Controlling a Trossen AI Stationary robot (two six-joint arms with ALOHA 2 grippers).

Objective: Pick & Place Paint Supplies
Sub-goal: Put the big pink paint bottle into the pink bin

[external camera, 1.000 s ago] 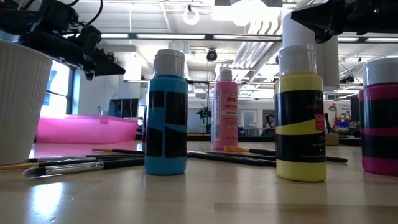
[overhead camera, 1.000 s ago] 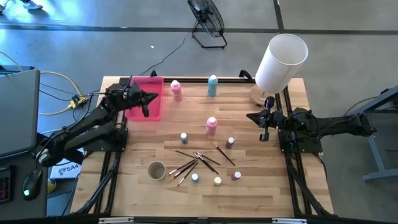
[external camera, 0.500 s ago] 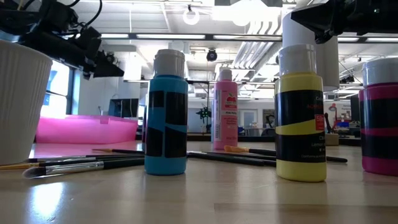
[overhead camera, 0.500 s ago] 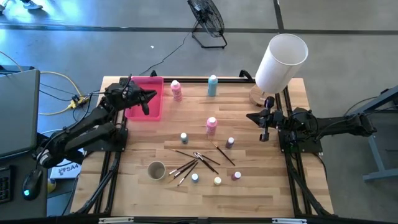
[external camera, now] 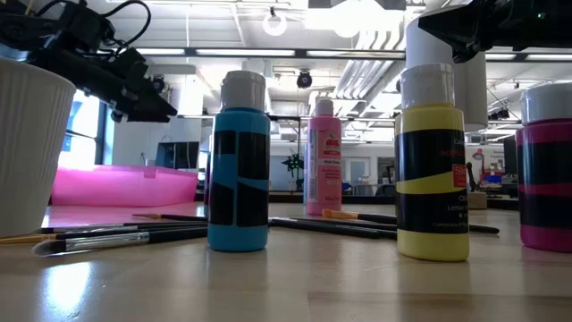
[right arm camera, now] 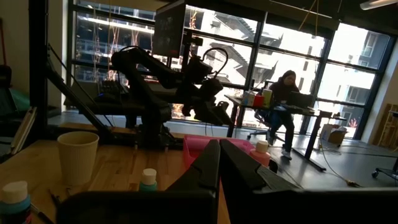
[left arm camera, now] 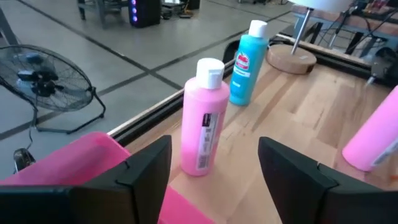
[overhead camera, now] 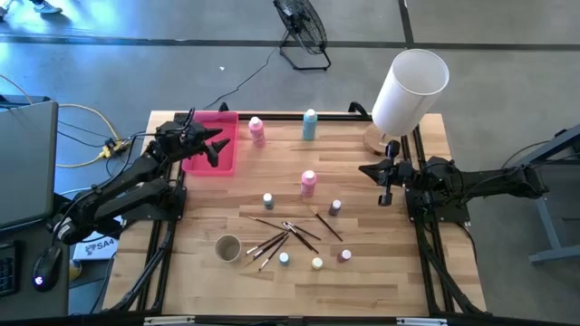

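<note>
Left gripper (overhead camera: pixel 216 146) is held above the pink tray (overhead camera: pixel 201 164) at the far left corner of the counter (overhead camera: pixel 362 272). Jaws spread wide, nothing between them; through the gap the left wrist view shows a pink squeeze bottle (left arm camera: pixel 204 118) standing upright just beside the tray's edge, and the teal squeeze bottle (left arm camera: pixel 245 65) upright farther along the far edge. No contact with either is seen.

Right gripper (overhead camera: pixel 386 188) is parked over the right side of the counter, near the base of the white cylinder lampshade (overhead camera: pixel 410 88). Jaws pressed together, holding nothing, as seen in the right wrist view.

Supplies as laid out in the high view:
- Second pink squeeze bottle (overhead camera: pixel 308 184) upright near the counter's middle, well apart from both grippers.
- Brushes (overhead camera: pixel 281 237) scattered in a loose crossed pile toward the near side, beside a white cup (overhead camera: pixel 227 247).
- Small capped paint pots set around the pile: one (overhead camera: pixel 268 200) on the far side, one (overhead camera: pixel 335 207) to the right, three along the near edge (overhead camera: pixel 284 259) (overhead camera: pixel 317 263) (overhead camera: pixel 344 256).

Low view: blue pot (external camera: pixel 239 163), yellow pot (external camera: pixel 433 165) and a magenta pot (external camera: pixel 545 170) are seen close up; the tray is empty, as seen in the high view.

A person is seated at a desk in the room beyond, seen in the right wrist view.
</note>
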